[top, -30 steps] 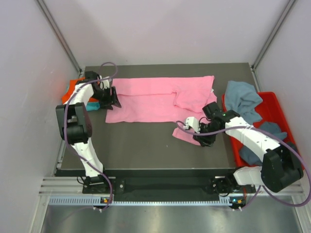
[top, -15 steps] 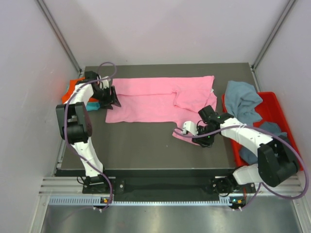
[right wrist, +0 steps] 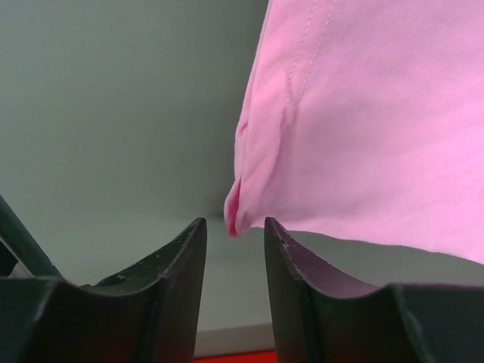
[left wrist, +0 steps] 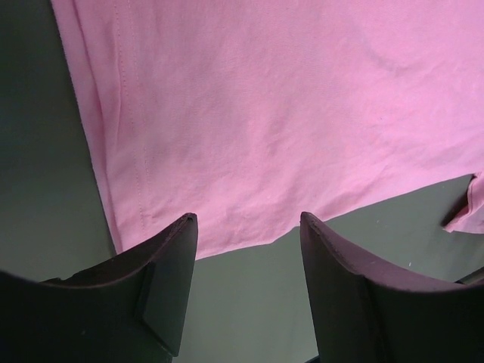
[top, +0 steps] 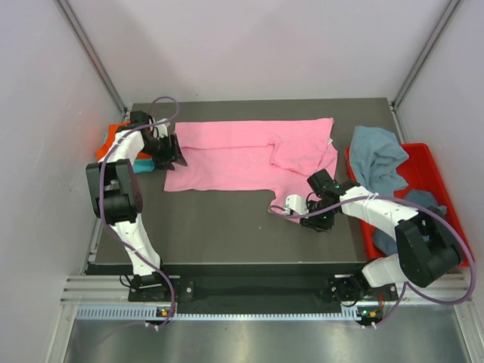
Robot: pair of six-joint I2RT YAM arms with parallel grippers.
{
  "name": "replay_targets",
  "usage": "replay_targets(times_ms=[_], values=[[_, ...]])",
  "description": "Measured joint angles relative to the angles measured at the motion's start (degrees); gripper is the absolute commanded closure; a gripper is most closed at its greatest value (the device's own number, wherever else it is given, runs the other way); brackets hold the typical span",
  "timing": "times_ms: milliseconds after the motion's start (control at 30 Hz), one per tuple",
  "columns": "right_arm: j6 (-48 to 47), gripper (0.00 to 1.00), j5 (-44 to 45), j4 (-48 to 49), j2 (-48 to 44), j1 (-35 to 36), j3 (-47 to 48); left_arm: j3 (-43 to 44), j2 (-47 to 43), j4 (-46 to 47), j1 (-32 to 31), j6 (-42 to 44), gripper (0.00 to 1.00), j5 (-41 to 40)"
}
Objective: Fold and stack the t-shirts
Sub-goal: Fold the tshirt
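Two-arm check, right side first.

Right gripper (right wrist: 233, 224): narrow gap between the jaws, nothing clamped. Rolled corner of pink cloth (right wrist: 236, 200) right at the mouth, just beyond the tips; touching or not, cannot tell.

Outward from there: corner part of the sleeve flap (top: 281, 212) on the near-right side of the pink t-shirt (top: 242, 155), flat on the table (top: 227, 234).

Left gripper (left wrist: 248, 221): wide, empty, poised at the shirt's near-left corner, cloth edge just ahead of the tips, bare table beneath.

Shirt body: long axis left to right across the far half of the table, between the two grippers.

Further out: grey-blue t-shirt (top: 374, 155) draped over the rim of the red bin (top: 427, 162) at far right. Orange t-shirt (top: 113, 140) beyond the left gripper at the table's left edge.

Judged step: pinch of the sleeve flap by the right arm, much the nearer, then a fold inward, away from that arm toward the shirt body.

Risk: pinch too shallow, cloth slipping out on the lift.
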Motion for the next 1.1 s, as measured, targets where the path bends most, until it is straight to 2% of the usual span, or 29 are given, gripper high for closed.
replay_targets(times_ms=[133, 367, 467, 733, 1100], values=[[-0.07, 0.66, 0.66, 0.74, 0.2, 0.22, -0.83, 0.0, 0.0, 0.24, 0.13, -0.17, 0.39, 0.0], [-0.09, 0.94, 1.44, 3.34, 1.22, 0.28, -0.83, -0.37, 0.0, 0.33, 1.05, -0.85, 0.39, -1.01], [0.07, 1.0, 2.1, 4.0, 1.25, 0.28, -0.76, -2.05, -0.02, 0.28, 2.12, -1.49, 0.39, -2.82], [0.22, 1.0, 4.11, 5.66, 0.9, 0.28, 0.83, -5.77, -0.07, -1.97, 5.73, -1.57, 0.4, -5.81], [-0.04, 1.0, 5.14, 7.41, 0.9, 0.26, 3.13, -6.78, -0.42, -2.05, 5.57, -1.42, 0.44, -8.87]])
